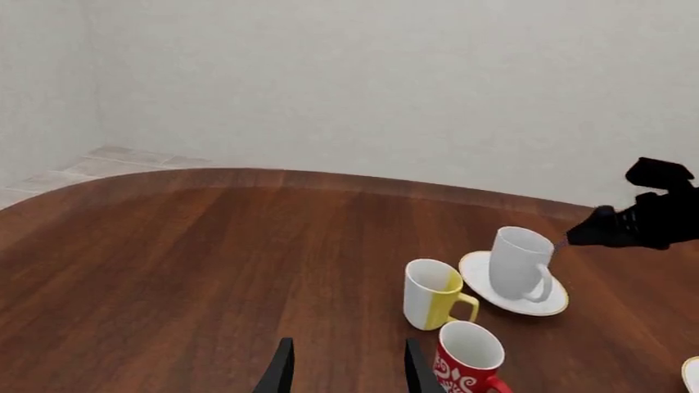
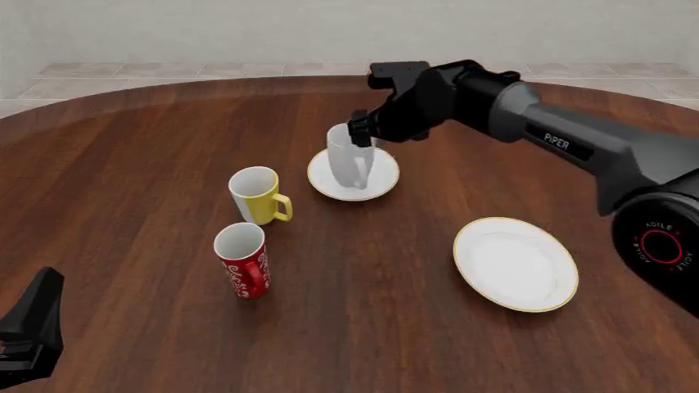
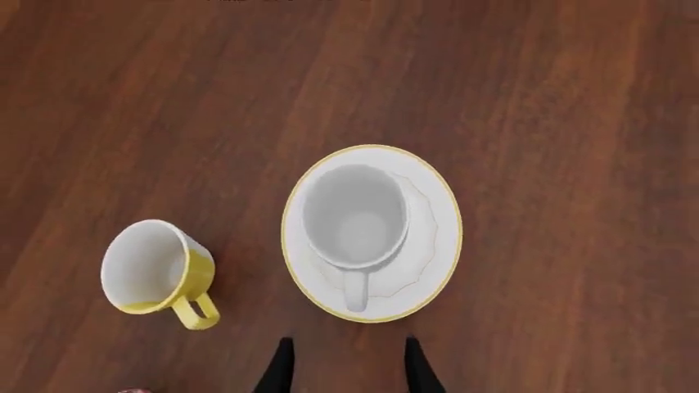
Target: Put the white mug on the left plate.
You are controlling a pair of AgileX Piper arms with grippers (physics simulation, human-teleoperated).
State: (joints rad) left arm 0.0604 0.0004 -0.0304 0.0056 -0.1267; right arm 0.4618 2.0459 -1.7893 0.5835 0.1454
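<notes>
A round dark wooden table [image 2: 142, 147] below pale walls carries, toward its far edge, the left plate [image 2: 381, 183] with the white mug [image 2: 352, 161] upright on it, the empty right gripper [image 2: 362, 131] open just above, the left gripper [image 1: 344, 368] cut off but parted, empty, with a larger plate [image 2: 516, 264], yellow mug [image 2: 257, 195] and red mug [image 2: 241, 260] nearer.

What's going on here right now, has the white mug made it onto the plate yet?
Yes. The white mug stands upright on the left plate, handle toward the camera side. The right tool hovers just above it, fingers apart and holding nothing. The left tool is open and idle near the table's near edge. The yellow mug and red mug stand on the table beside the plate, and the other plate is bare.
</notes>
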